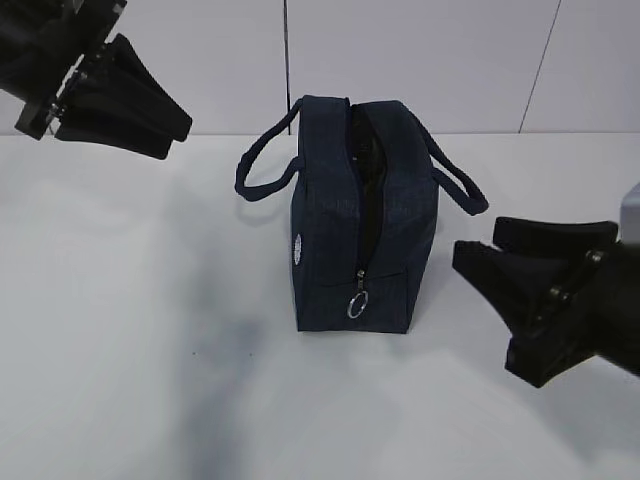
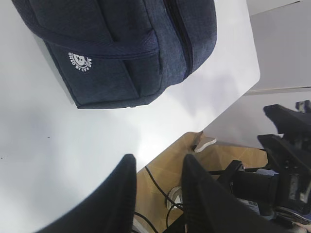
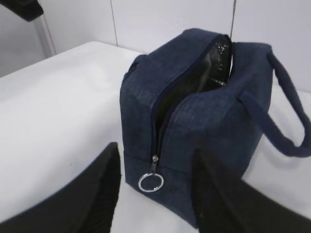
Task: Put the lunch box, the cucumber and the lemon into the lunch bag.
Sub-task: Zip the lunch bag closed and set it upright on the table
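The dark navy lunch bag stands upright mid-table, its zipper undone along the top and down the near end. The metal ring pull hangs low on that end. A dark gap with a little silver lining shows inside; no contents can be made out. The lunch box, the cucumber and the lemon are out of view. My left gripper hovers high at the far left, open and empty. My right gripper is open and empty just right of the bag, aimed at its near end and the ring pull.
The bag's two loop handles droop out to either side. The white table's edge runs below the bag in the left wrist view, with a wooden floor, cables and dark equipment beyond it.
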